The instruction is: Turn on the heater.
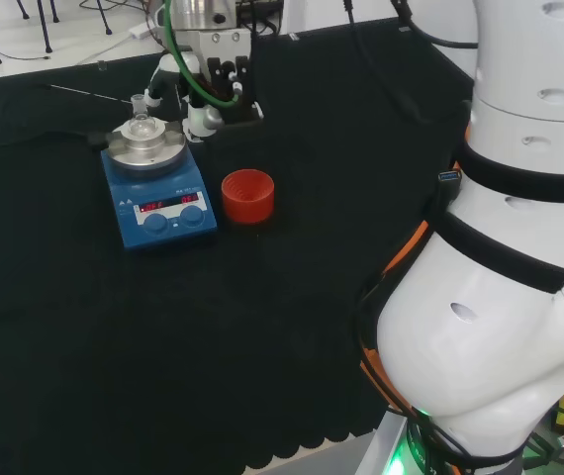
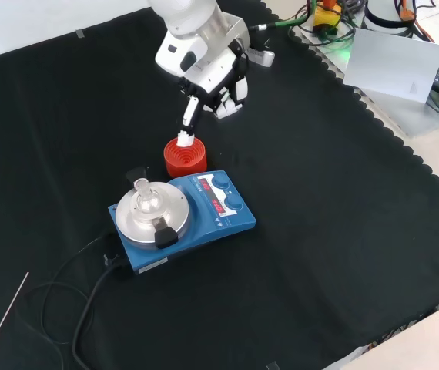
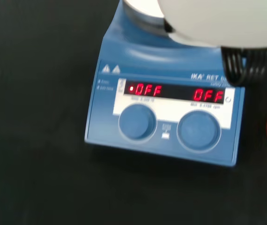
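Note:
The heater is a blue hotplate with a round silver plate, a red display and two blue knobs. Both halves of the display glow red. In the front view the heater stands mid-cloth, knobs facing right. A small clear flask stands on the plate. My hand hovers beyond the heater, one straight finger pointing down over the red ribbed ring. It holds nothing and touches no knob. In the head view the hand hangs behind the plate.
The red ribbed ring stands right beside the heater's knob end. A black power cable trails from the heater toward the near-left cloth. A thin rod lies at the front view's lower left. The arm's white links fill the head view's right.

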`<state>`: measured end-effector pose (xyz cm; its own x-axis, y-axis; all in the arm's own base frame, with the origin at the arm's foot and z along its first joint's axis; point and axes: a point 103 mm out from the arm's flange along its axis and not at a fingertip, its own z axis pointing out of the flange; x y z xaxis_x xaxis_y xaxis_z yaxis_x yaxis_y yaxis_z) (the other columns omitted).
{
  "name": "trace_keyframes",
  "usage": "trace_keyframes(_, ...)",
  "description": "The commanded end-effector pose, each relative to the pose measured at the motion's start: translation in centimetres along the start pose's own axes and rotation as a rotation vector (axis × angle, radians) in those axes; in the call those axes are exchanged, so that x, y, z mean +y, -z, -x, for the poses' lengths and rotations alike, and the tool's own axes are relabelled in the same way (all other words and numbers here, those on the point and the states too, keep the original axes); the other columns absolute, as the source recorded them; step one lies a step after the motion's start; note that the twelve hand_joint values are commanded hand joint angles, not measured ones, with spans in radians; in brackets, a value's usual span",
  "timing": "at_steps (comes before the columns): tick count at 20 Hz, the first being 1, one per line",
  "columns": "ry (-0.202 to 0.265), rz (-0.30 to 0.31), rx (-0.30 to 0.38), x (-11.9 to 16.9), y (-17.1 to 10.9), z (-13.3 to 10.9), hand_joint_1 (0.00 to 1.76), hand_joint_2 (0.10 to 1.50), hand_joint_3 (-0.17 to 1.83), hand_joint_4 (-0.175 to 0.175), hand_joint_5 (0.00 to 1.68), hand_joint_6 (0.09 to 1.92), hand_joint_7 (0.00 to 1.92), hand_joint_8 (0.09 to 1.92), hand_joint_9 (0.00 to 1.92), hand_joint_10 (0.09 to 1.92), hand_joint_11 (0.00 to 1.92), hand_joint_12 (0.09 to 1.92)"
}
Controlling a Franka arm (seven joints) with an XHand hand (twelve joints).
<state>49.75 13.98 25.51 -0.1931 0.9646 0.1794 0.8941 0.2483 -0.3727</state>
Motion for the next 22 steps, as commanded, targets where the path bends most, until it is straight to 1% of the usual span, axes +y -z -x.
trace_keyframes(1, -0.008, -0.228, -0.104, 0.0, -1.1, -2.7, 1.68, 0.32, 1.45, -0.088, 0.49, 0.09, 1.9, 1.57, 1.92, 1.55, 1.82, 1.41)
trace_keyframes(4, -0.016, -0.281, -0.129, 0.1, -1.4, -3.2, 1.68, 0.31, 1.47, -0.088, 0.46, 0.09, 1.91, 1.58, 1.92, 1.56, 1.83, 1.42)
trace_keyframes(7, -0.035, -0.368, -0.155, 0.2, -1.6, -3.5, 1.68, 0.3, 1.49, -0.086, 0.45, 0.09, 1.92, 1.58, 1.92, 1.56, 1.83, 1.42)
trace_keyframes(9, -0.038, -0.395, -0.165, 0.2, -1.6, -3.8, 1.68, 0.29, 1.5, -0.086, 0.43, 0.09, 1.92, 1.58, 1.92, 1.56, 1.83, 1.42)
trace_keyframes(11, -0.045, -0.435, -0.181, 0.2, -1.7, -4.1, 1.68, 0.29, 1.5, -0.085, 0.41, 0.09, 1.92, 1.58, 1.92, 1.56, 1.83, 1.42)
trace_keyframes(13, -0.052, -0.444, -0.185, 0.1, -1.7, -4.2, 1.68, 0.29, 1.5, -0.084, 0.4, 0.09, 1.92, 1.57, 1.92, 1.56, 1.83, 1.42)
trace_keyframes(16, -0.061, -0.473, -0.198, -0.2, -1.6, -4.2, 1.68, 0.29, 1.51, -0.083, 0.38, 0.09, 1.92, 1.57, 1.92, 1.56, 1.83, 1.42)
trace_keyframes(22, -0.049, -0.469, -0.208, -1.7, -1.7, -4.6, 1.67, 0.29, 1.52, -0.083, 0.37, 0.09, 1.92, 1.57, 1.92, 1.56, 1.83, 1.41)
